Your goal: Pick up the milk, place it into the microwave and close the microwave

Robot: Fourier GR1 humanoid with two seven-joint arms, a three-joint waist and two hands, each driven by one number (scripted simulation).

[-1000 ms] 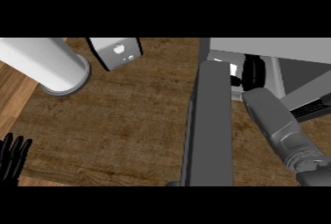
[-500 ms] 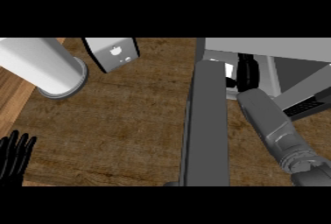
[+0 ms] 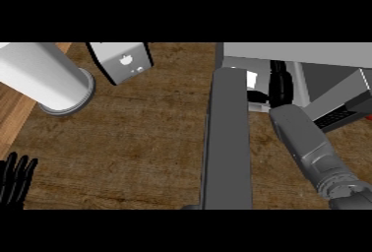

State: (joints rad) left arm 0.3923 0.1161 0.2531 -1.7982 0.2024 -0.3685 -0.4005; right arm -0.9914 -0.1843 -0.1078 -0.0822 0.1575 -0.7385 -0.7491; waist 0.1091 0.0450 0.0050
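1. The right hand (image 3: 280, 81) is seen inside the open microwave (image 3: 320, 54), at the end of the forearm (image 3: 301, 138) that comes in from the lower right
2. Whether its fingers are spread, pressed together or closed on anything cannot be told; only a dark upright shape is shown
3. A small white patch, taken to be the milk (image 3: 251, 78), is seen just left of the right hand, inside the microwave; whether the two touch cannot be told
4. The door (image 3: 229, 138) is stood open, just left of the forearm and between the two hands
5. The left hand (image 3: 15, 179) is held spread, fingers up, resting at the lower left edge over the counter (image 3: 145, 147), well apart from the door
6. A white cylinder (image 3: 44, 74) and a grey box (image 3: 123, 61) are found beyond the left hand, well apart from it
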